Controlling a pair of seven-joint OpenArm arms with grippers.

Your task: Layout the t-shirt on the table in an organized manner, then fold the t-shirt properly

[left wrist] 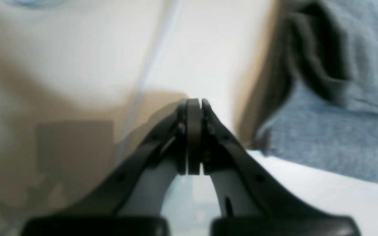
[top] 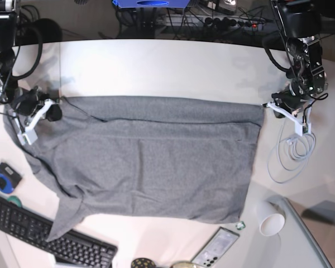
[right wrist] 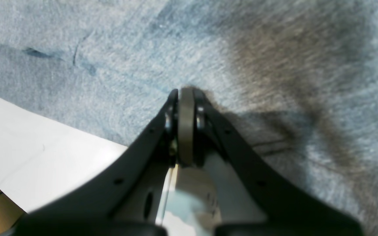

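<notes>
1. So far, the t-shirt (top: 151,159) lies spread across the middle of the desk (top: 173,67), mostly flat, with its long axis running from 9 o'clock to 3 o'clock in the base view.
2. My left gripper (left wrist: 194,105) has its jaws pressed fully together and nothing between them. It sits over bare desk at about 3 o'clock, just beside the shirt's corner; the wrist view shows the cloth edge off to its side, not pinched.
3. My right gripper (right wrist: 186,93) is likewise closed tight. It hangs over the grey fabric at about 9 o'clock, near the shoulder. I see no fold of cloth caught in the jaws, though whether the tip is touching the fabric I cannot tell.
4. Done, as I judge it: the laying-out is well advanced. The body panel is open, and the edge at 12 o'clock is fairly straight.
5. Not yet tidy: a band of cloth along 12 o'clock looks doubled over, the sleeve at 7 o'clock trails out crookedly toward the keyboard (top: 44,234), and the 9 o'clock side is bunched and slanted.
6. Left to do, in my judgement: smooth those spots, then all of the folding, which has not begun.
7. Clutter to mind: a white cable (top: 293,153) and a cup (top: 271,219) near 4 o'clock.
</notes>
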